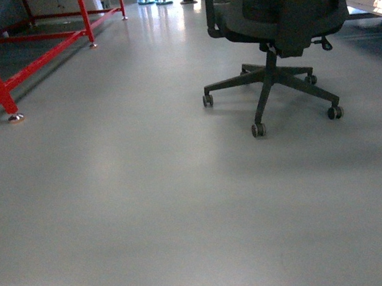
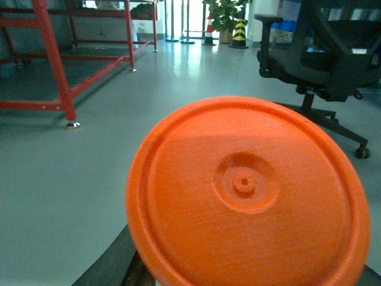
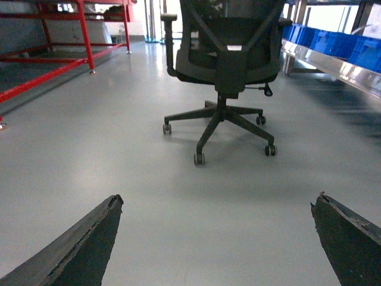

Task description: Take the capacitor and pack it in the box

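Right gripper: released, fingers spread wide above grey floor. Left gripper: closed on an orange disc that fills its view. Black office chair: 1 o'clock. Red frame: 10 o'clock. Box, capacitor: unseen.

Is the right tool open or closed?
Open. The right tool has its two dark fingers far apart, with bare grey floor between.
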### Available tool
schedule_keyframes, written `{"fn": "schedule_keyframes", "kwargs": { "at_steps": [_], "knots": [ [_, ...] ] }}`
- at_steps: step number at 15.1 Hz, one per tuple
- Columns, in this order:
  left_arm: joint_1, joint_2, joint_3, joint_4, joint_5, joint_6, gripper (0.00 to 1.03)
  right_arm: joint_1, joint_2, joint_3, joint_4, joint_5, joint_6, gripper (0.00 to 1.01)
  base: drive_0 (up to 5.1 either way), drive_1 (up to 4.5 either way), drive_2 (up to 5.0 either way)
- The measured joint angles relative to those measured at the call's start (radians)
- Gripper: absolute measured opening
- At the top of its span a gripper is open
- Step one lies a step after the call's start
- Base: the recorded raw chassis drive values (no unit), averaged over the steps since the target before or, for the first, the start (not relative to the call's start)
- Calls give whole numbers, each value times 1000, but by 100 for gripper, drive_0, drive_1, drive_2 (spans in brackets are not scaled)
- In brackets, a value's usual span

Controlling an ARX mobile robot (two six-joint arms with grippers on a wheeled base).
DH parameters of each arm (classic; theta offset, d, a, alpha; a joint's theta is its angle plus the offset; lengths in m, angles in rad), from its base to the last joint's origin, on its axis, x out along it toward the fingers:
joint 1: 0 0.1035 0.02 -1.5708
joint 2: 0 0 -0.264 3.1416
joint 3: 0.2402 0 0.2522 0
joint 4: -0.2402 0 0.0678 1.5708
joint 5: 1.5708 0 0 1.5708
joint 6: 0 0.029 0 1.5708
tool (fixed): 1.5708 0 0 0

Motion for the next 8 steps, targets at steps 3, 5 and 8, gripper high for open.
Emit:
{"fn": "schedule_keyframes", "kwargs": {
  "at_steps": [3,5,8],
  "knots": [
    [0,0,0,1,2,0,44,0,0,0,4,0,0,98,-497,248,248],
    [0,0,0,3,2,0,44,0,0,0,4,0,0,98,-496,250,250],
    [0,0,0,0,2,0,44,0,0,0,3,0,0,98,-504,242,242]
  ]
}}
